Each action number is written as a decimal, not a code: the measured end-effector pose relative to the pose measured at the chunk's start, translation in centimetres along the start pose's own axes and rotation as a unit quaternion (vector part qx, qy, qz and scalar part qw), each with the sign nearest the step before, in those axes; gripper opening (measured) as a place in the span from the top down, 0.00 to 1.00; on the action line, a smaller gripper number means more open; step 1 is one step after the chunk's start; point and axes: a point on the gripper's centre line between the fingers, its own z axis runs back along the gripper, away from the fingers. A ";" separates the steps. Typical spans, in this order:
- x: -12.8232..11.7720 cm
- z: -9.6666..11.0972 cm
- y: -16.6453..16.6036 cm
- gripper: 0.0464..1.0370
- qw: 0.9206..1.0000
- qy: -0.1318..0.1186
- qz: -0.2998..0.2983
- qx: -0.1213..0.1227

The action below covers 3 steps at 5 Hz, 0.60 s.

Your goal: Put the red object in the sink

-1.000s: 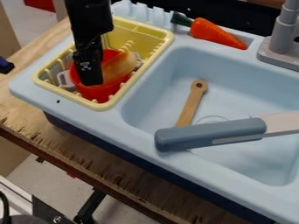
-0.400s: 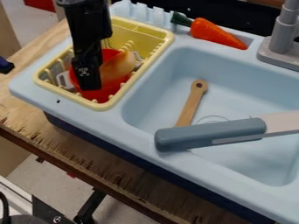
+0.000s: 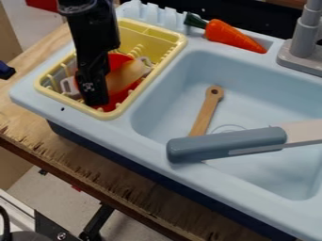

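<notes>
Lowering of the gripper into the rack. You are bringing the black gripper (image 3: 95, 100) down over the near left part of the red object (image 3: 121, 97), a bowl-like vessel; its tip is now sitting lower than in the preceding views. The vessel is still resting inside the yellow rack (image 3: 152, 76), beside the sink (image 3: 258, 106), and is holding a tan piece (image 3: 125, 78). Whether the gripper is spreading or pinching the vessel's wall, you cannot tell. The descent is probably serving the grasp, so you are likely still needing a secure hold, then a lift clear of the rim. In the basin, a wooden handle (image 3: 205, 112) and a grey-handled tool (image 3: 229, 142) are occupying part of the landing area.
</notes>
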 end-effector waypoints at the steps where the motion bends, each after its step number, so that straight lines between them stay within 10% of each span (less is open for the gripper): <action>1: 0.1 0.1 0.0 0.04 1.000 -0.002 0.009 0.000; 3: 0.6 -1.4 -0.3 0.04 1.000 0.017 0.000 0.026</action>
